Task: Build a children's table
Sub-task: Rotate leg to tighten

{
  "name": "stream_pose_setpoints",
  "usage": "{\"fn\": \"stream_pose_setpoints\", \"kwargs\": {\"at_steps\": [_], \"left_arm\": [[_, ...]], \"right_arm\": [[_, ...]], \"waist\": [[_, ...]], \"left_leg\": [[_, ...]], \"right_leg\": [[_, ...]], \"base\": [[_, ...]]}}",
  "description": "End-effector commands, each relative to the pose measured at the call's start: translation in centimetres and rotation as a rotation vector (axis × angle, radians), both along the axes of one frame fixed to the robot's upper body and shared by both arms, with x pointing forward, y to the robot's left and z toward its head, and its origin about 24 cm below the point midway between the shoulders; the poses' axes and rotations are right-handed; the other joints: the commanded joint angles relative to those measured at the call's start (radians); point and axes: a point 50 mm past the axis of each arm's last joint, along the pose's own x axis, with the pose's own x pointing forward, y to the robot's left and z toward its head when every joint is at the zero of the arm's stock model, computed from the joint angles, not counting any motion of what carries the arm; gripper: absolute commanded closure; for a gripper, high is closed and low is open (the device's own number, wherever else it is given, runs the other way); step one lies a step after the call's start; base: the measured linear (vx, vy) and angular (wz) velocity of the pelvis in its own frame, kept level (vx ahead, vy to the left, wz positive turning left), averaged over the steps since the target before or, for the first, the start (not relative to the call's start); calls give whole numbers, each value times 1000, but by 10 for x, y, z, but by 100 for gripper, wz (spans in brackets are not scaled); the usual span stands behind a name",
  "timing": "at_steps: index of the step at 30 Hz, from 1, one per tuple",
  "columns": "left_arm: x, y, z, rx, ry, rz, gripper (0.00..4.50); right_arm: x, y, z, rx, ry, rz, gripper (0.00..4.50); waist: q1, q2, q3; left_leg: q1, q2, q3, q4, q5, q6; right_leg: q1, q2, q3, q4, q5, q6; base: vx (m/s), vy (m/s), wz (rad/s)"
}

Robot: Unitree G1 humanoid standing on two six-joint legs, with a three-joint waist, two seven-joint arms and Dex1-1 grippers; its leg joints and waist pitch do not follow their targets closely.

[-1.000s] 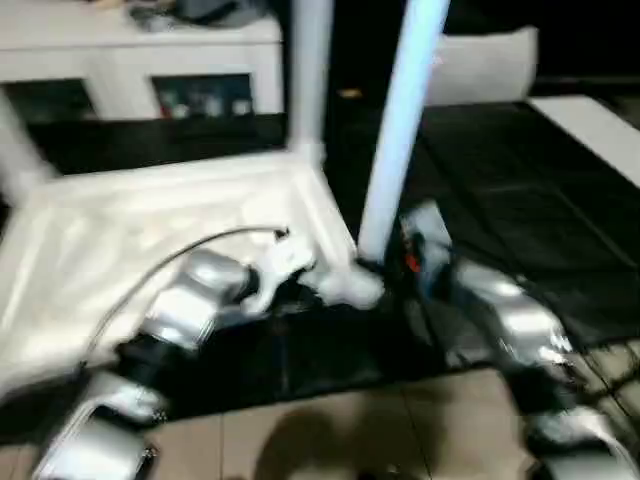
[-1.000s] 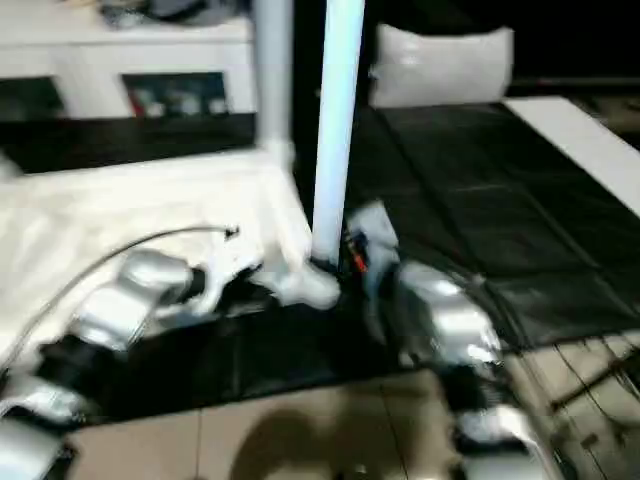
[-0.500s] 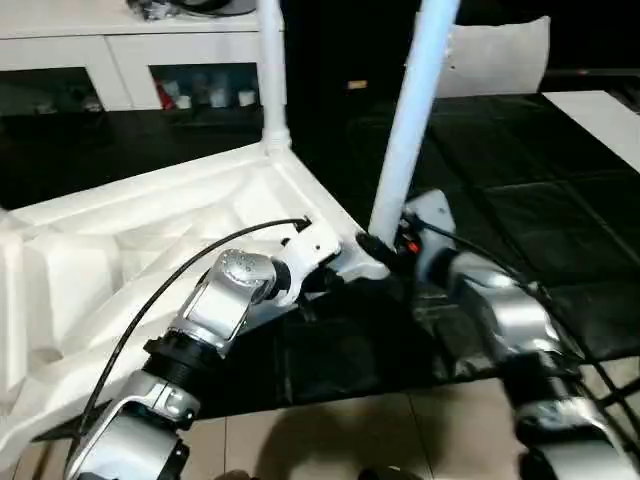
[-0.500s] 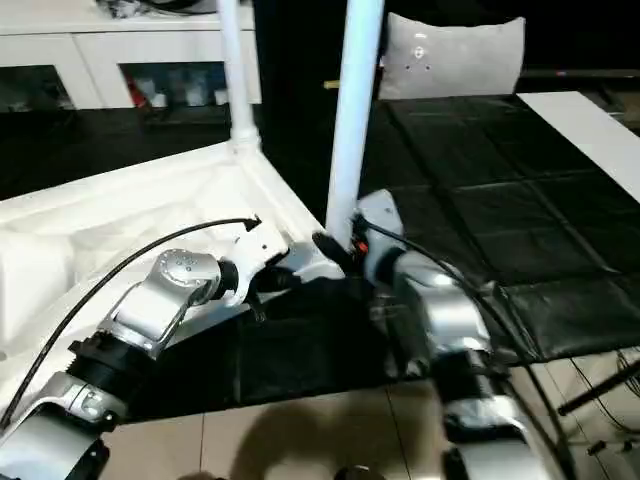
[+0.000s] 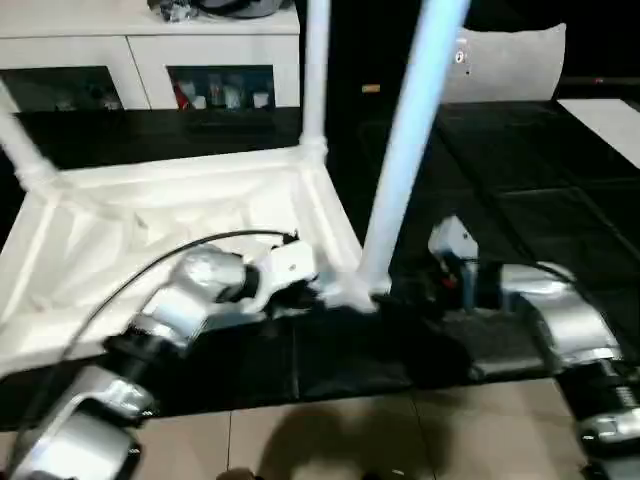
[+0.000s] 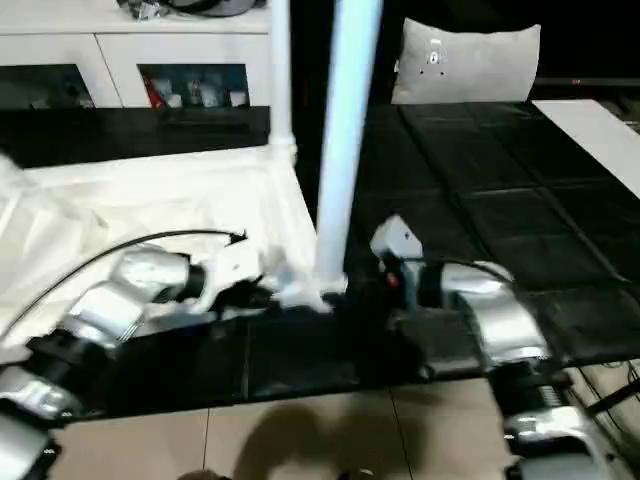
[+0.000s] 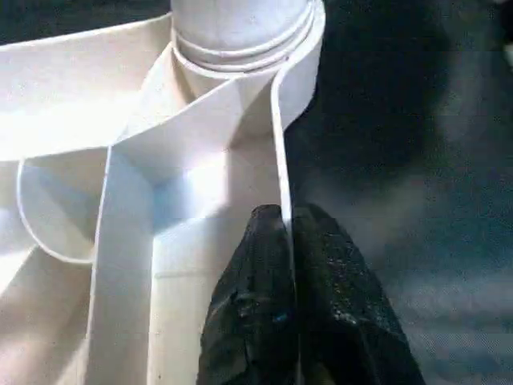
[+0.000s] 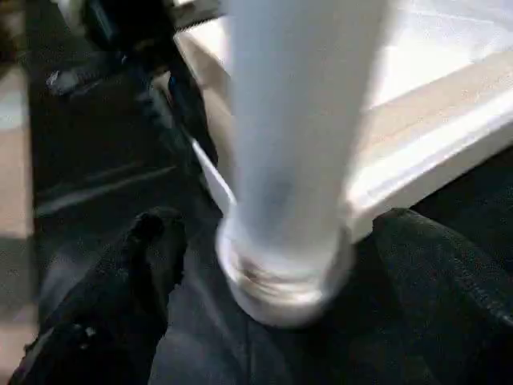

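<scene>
White plastic tabletop (image 5: pixel 170 230) lying upside down on black floor mats (image 5: pixel 520 190), ribbed underside up: thin upright walls and curved webs dividing it into shallow open compartments, nothing lying in them. Round corner sockets, three of them with a smooth white tube leg standing in them: near leg (image 5: pixel 405 150) in the corner closest to the arms, far leg (image 5: pixel 316 70) in the corner behind it, a third leg (image 5: pixel 22 150) at the far left corner, leaning. In the left wrist view, near socket (image 7: pixel 240 36) with a ringed collar around the leg's foot. Left end effector (image 7: pixel 287 265) pinched narrow on the tabletop's thin outer rim just beside that socket, one black, coarse-textured finger on each side of the wall. Right end effector (image 8: pixel 264 265) spread wide around the base of the near leg, one black finger (image 8: pixel 152 257) on one side and the other well over on the far side (no contact with the tube to be made out). Silver forearms reaching in from both sides, a black cable arching over the left one. Behind, a white cabinet (image 5: pixel 150 60) with glass doors, small coloured items on its shelves too small to tell apart. A pale cushion (image 6: pixel 465 65) standing at the back right. Beige tiled floor (image 5: pixel 330 440) in front of the mats.
</scene>
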Motion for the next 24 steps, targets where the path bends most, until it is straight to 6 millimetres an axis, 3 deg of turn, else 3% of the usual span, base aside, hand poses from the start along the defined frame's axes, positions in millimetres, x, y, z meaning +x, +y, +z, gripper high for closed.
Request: {"fn": "stream_pose_setpoints", "kwargs": {"at_steps": [1, 9, 15, 20, 24], "left_arm": [[-10, -7, -2, 60, 11, -159, 450], [-15, -4, 3, 97, 32, -293, 450], [-15, -8, 5, 85, 29, -318, 450], [-17, -7, 3, 86, 32, -322, 450], [-18, -7, 2, 79, 37, -313, 450]], "right_arm": [[-3, 4, 3, -3, -9, 68, 38], [-12, 10, 3, 46, 79, 200, 110], [-18, 18, -3, 84, 135, 256, 169], [-21, 19, -6, 94, 187, 272, 206], [-23, 20, -8, 92, 197, 280, 244]], "waist": [[3, -10, -74], [16, -10, -72], [18, -14, -73], [26, -15, -74], [27, -16, -72]], "left_leg": [[5, 26, 1, -61, -128, 92], [10, 28, 2, -63, -159, 70], [9, 27, 1, -63, -156, 62], [8, 28, 2, -63, -137, 64], [9, 27, 2, -63, -148, 58]], "right_leg": [[67, -56, 50, -62, -248, -182], [63, -57, 51, -65, -295, -170], [63, -57, 51, -67, -318, -157], [64, -57, 52, -62, -282, -165], [62, -58, 51, -66, -321, -152]], "base": [[0, 0, 0], [0, 0, 0], [0, 0, 0], [0, 0, 0], [0, 0, 0]]}}
